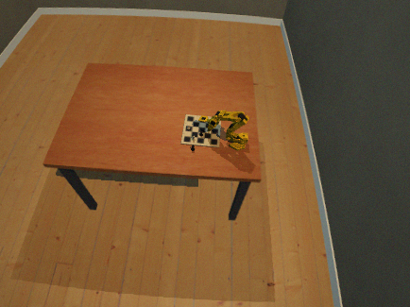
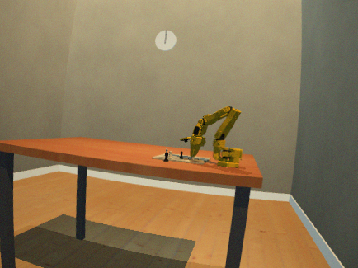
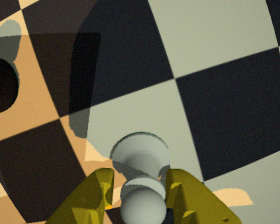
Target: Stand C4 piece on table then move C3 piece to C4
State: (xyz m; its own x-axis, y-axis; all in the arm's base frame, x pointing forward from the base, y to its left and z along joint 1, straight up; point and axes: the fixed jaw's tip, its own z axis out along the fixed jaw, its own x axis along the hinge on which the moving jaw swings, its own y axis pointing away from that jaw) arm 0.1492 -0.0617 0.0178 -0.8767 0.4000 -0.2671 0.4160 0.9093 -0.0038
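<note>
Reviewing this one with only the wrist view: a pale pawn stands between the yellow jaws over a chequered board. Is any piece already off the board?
Observer: Yes. A small black piece stands upright on the orange-brown wooden table, just beyond the chequered board's edge.
Operator: Where is the arm's base?
Observer: The yellow base sits on the table beside the board's adjacent edge.
Operator: And the arm's posture?
Observer: It arches high at the elbow, with the gripper pointing steeply down onto the board.
</note>
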